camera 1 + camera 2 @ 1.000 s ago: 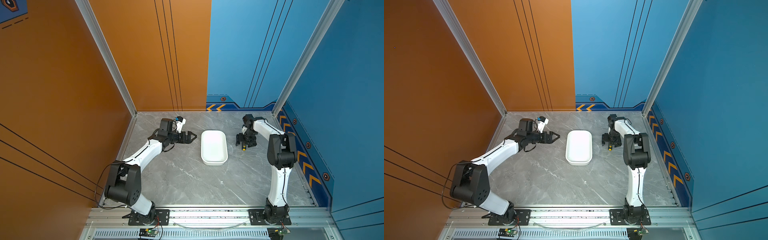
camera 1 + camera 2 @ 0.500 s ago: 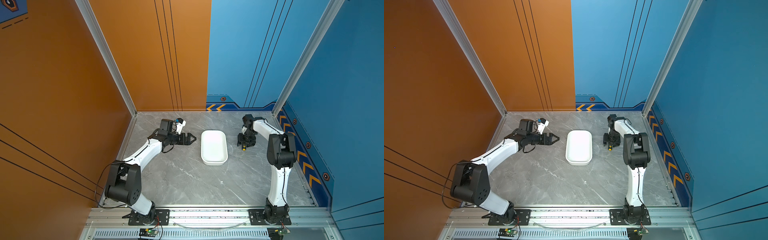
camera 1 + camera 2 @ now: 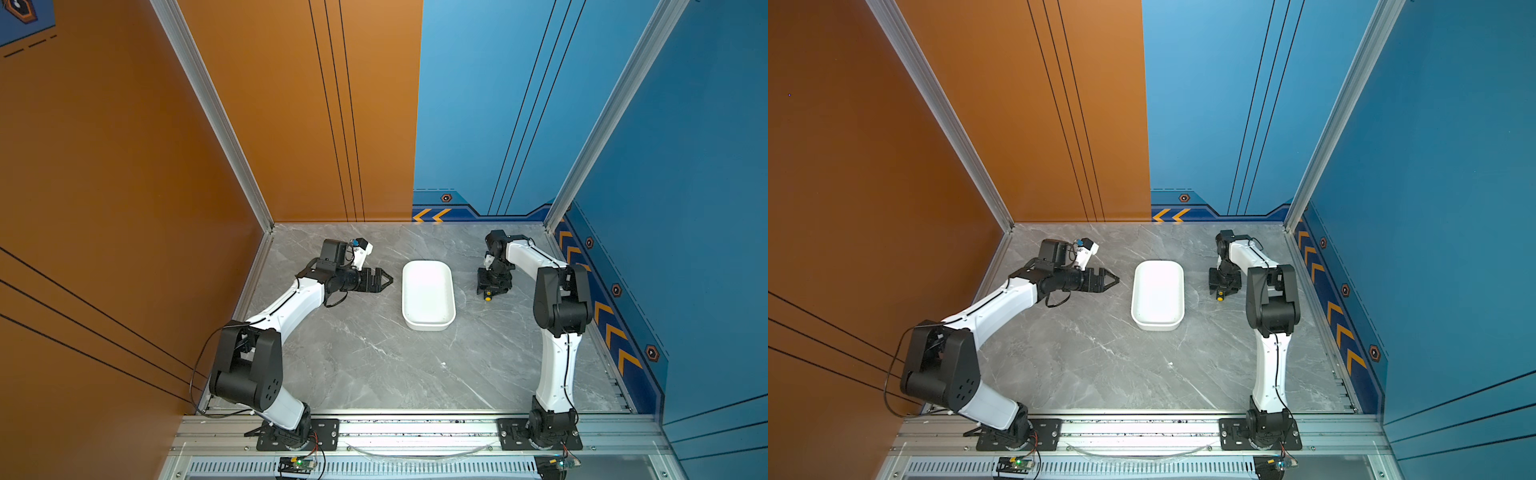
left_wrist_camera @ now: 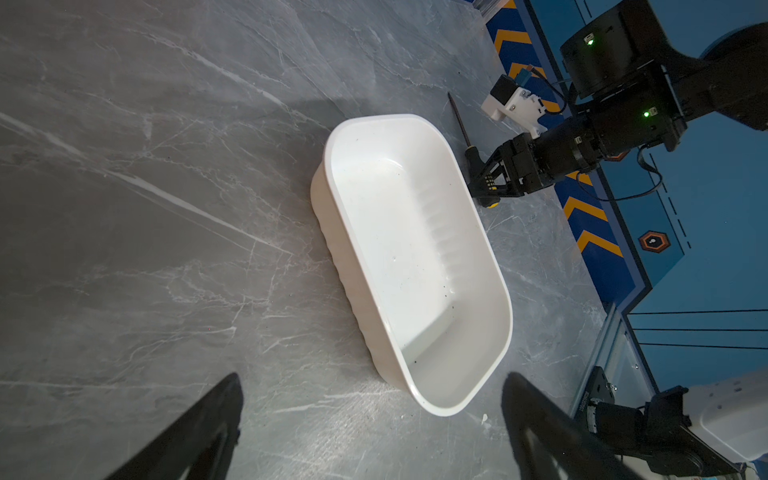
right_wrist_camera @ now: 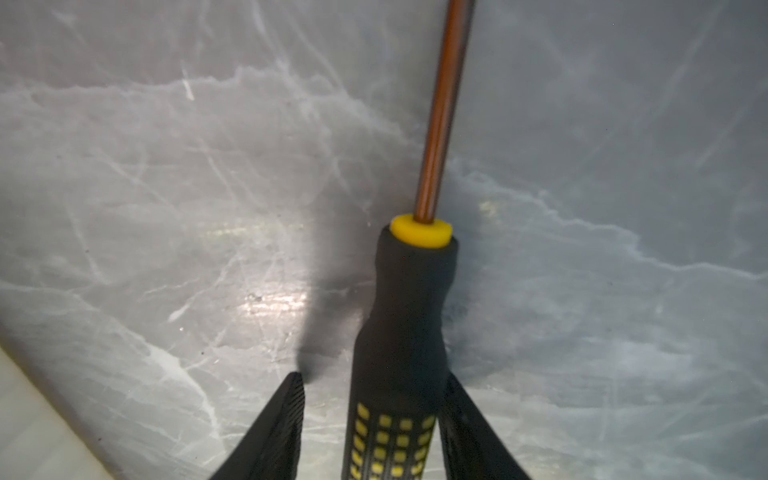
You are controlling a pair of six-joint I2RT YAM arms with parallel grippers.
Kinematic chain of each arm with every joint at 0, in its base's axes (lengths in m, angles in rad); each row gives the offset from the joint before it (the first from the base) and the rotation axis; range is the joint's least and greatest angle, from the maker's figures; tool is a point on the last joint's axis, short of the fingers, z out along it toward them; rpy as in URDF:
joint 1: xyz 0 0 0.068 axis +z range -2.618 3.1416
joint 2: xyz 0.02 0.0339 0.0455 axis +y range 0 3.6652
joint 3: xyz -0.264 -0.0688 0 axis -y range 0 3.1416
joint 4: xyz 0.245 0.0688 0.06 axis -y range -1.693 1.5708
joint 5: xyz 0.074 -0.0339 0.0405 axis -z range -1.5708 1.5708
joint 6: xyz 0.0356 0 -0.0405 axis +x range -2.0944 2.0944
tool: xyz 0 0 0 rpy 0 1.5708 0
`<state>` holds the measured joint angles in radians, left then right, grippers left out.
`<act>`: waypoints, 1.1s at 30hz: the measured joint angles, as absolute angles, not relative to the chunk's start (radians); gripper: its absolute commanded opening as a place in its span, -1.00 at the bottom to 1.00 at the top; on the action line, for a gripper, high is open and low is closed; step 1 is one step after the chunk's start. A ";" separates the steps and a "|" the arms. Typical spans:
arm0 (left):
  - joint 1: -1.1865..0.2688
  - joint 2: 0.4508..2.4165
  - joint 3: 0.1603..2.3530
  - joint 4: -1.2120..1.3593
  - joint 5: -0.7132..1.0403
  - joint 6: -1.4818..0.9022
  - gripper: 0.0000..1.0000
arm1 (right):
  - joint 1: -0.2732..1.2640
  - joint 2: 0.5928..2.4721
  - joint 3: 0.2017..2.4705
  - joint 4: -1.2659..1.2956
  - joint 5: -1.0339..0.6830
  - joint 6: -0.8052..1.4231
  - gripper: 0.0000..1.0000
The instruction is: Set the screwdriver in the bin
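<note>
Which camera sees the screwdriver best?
The right wrist view: the screwdriver is big and close, with black handle, yellow squares and shaft clear. The left wrist view shows it small beside the bin. In both top views only its yellow end shows.

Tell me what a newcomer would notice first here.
The empty white bin stands out bright in the middle of the grey marble table. To its right in both top views, the right gripper straddles the black-and-yellow handle of the screwdriver, a gap showing on one side. The left gripper hangs open on the bin's other side.
</note>
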<state>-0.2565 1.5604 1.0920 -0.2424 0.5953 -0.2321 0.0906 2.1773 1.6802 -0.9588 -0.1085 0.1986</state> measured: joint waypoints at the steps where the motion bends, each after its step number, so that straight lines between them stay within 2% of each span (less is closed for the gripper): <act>1: -0.257 1.560 1.090 -0.244 0.595 -0.232 0.96 | 0.089 2.177 1.680 -0.959 -0.108 0.199 -0.08; 5: -0.257 1.559 1.081 -0.249 0.595 -0.228 0.96 | 0.085 2.178 1.680 -0.960 -0.109 0.199 -0.18; 11: -0.257 1.559 1.080 -0.258 0.591 -0.224 0.96 | 0.075 2.180 1.681 -0.963 -0.101 0.194 -0.48; 16: -0.256 1.559 1.080 -0.265 0.588 -0.214 0.96 | 0.072 2.181 1.681 -0.965 -0.101 0.189 -0.63; 22: -0.253 1.560 1.080 -0.268 0.588 -0.206 0.96 | 0.072 2.180 1.681 -0.965 -0.102 0.188 -0.96; 28: -0.247 1.560 1.080 -0.268 0.580 -0.198 0.96 | 0.073 2.154 1.662 -0.958 -0.113 0.189 -1.00; 33: -0.243 1.560 1.080 -0.268 0.577 -0.187 0.96 | 0.095 2.011 1.615 -0.960 -0.128 0.212 -1.00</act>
<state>-0.2428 1.5597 1.0801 -0.2676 0.5774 -0.1875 0.0952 2.0106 1.6154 -0.9596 -0.1276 0.2119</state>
